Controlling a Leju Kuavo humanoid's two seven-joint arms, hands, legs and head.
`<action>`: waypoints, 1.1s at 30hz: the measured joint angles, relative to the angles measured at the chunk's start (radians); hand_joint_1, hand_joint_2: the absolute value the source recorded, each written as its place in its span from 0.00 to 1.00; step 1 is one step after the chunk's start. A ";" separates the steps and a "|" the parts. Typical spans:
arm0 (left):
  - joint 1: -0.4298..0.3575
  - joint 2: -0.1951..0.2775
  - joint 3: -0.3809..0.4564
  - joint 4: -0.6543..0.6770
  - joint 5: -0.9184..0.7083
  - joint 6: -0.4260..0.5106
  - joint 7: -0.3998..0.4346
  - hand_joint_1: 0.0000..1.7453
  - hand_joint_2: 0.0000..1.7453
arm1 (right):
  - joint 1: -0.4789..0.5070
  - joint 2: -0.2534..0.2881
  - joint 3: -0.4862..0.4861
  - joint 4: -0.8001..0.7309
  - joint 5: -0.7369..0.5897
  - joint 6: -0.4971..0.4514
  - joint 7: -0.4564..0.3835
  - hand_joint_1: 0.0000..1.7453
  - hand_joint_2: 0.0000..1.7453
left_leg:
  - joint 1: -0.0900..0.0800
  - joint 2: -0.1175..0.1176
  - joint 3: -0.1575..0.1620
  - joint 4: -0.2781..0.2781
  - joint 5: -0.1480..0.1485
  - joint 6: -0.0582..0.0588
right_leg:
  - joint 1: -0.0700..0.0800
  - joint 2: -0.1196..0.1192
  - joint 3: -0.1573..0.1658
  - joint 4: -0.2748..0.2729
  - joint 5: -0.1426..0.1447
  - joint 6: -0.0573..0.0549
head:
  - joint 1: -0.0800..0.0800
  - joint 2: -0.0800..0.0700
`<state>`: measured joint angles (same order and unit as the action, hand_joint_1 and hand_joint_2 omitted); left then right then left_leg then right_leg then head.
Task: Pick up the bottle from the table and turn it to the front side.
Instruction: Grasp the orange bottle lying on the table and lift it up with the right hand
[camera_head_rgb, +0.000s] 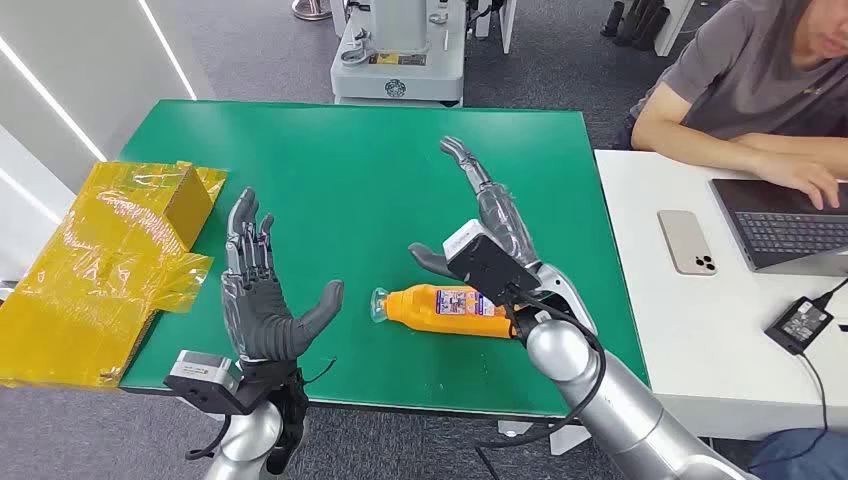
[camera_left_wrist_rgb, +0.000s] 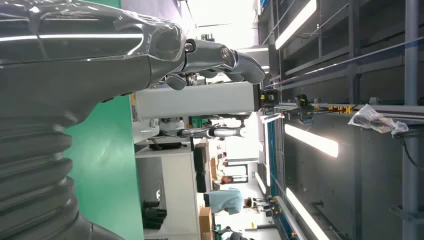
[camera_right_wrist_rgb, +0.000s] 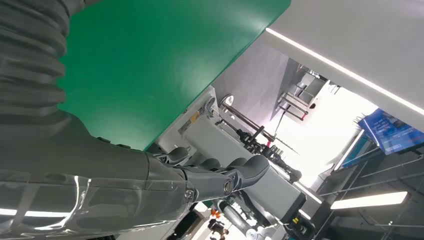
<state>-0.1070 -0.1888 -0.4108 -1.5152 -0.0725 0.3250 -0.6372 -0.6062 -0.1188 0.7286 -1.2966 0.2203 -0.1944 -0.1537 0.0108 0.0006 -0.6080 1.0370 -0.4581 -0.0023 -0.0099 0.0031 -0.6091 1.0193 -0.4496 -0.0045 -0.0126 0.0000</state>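
Bottle: the orange bottle (camera_head_rgb: 445, 303) is seen lying on its side on the green table (camera_head_rgb: 350, 170), near the front edge, its clear cap end turned toward the left hand and a printed label facing up.
Right hand: the right hand (camera_head_rgb: 480, 215) is held above the table just beyond the bottle, fingers stretched out and apart, thumb spread; nothing is grasped. Part of the bottle's far end is hidden behind the wrist camera and forearm.
Left hand: the left hand (camera_head_rgb: 262, 290) is raised over the table's front left part, palm turned toward the bottle, fingers extended and separated, released and empty, set apart from the bottle's cap.
Yellow packaging: a yellow box wrapped in yellow film (camera_head_rgb: 115, 260) is placed at the table's left edge, partly overhanging it.
White desk: a phone (camera_head_rgb: 687, 241), a laptop (camera_head_rgb: 790, 225) and a black power adapter (camera_head_rgb: 800, 322) are laid on the white desk (camera_head_rgb: 700, 340) to the right.
Person: a person in a grey shirt (camera_head_rgb: 745, 85) is seated at that desk, one hand on the laptop keyboard.
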 joint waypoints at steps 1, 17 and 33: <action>0.000 0.000 0.000 0.000 0.000 0.000 0.000 0.00 1.00 | 0.000 0.000 0.000 0.000 0.005 0.002 0.003 0.00 1.00 | 0.000 0.000 0.000 0.000 0.000 0.000 | 0.000 0.000 0.000 0.000 0.000 0.000 | 0.000 0.000; 0.016 -0.005 0.001 -0.005 -0.030 -0.066 0.039 0.00 1.00 | -0.018 -0.044 -0.004 0.149 0.349 0.288 0.304 0.00 1.00 | 0.000 -0.001 0.000 0.000 0.000 0.000 | 0.000 -0.001 0.000 -0.001 0.000 0.000 | 0.000 0.000; 0.013 -0.007 0.001 -0.005 -0.036 -0.111 0.053 0.00 1.00 | 0.112 -0.138 -0.083 0.163 0.523 0.333 0.351 0.00 1.00 | 0.000 -0.002 -0.001 0.000 0.000 0.000 | 0.000 -0.002 0.000 -0.001 0.000 0.000 | 0.000 0.000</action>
<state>-0.0943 -0.1960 -0.4101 -1.5203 -0.1088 0.2141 -0.5841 -0.4945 -0.2563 0.6460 -1.1334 0.7435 0.1384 0.1972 0.0108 -0.0014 -0.6085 1.0372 -0.4582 -0.0021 -0.0099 0.0013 -0.6094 1.0185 -0.4496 -0.0044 -0.0126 0.0000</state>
